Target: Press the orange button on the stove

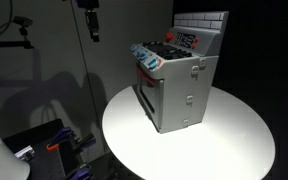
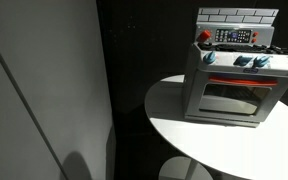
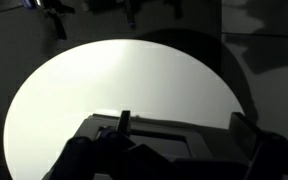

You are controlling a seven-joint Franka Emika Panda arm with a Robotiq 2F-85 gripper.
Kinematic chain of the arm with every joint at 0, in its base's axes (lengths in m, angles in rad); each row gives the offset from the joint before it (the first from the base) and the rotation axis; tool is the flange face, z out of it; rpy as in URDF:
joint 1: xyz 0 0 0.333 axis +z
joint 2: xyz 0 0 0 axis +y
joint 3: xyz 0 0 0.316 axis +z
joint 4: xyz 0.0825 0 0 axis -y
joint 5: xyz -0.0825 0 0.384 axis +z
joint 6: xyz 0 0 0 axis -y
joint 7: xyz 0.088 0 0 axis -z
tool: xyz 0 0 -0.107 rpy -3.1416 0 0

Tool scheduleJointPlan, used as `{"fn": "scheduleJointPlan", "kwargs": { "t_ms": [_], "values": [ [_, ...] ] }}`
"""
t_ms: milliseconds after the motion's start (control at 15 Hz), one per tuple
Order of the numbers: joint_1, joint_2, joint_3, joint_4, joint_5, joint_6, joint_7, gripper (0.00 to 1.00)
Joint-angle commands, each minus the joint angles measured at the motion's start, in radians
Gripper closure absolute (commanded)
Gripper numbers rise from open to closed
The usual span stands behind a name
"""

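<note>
1. Approach phase, and no contact yet! In an exterior view the gripper hung high in the upper left of the frame. It was well apart from the stove, which sat on the round white desk.
2. In an exterior view the stove filled the right side of the frame, its oven door facing the camera. The orange button showed as a tiny orange-red dot at the upper left corner of the stove. It sat just beside the dark control strip, under the white brick back panel.
3. The wrist view looked out over the pale desk, with the stove's grey top edge at bottom centre. Two dark fingers sat in the lower corners of the frame. That picture was dim, so take this with care: they seemed to stand wide apart, clamped on nothing.
4. My read was that the reach was the step in hand and the press itself had not begun.
5. The next move called for a long carry across to the stove, then a slow descent. One fingertip had to line up over that small dot, followed by a short, straight push.
6. The target was tiny and had neighbours close by, so a sloppy line could have hit the control strip. It could also have shoved the stove across the desk.
</note>
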Motion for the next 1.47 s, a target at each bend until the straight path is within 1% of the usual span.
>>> {"fn": "scheduleJointPlan", "kwargs": {
  "t_ms": [0,200,867,1067,1400],
  "values": [
    [0.011,0.002,-0.01,0.002,-0.005,-0.002,0.004,0.0],
    [0.011,0.002,-0.01,0.002,-0.005,-0.002,0.004,0.0],
    [-0.028,0.034,-0.046,0.08,-0.022,0.006,0.021,0.0],
    [-0.048,0.056,-0.06,0.125,-0.031,0.001,0.03,0.0],
    [-0.088,0.099,-0.082,0.181,-0.081,0.02,0.071,0.0]
  ]
}}
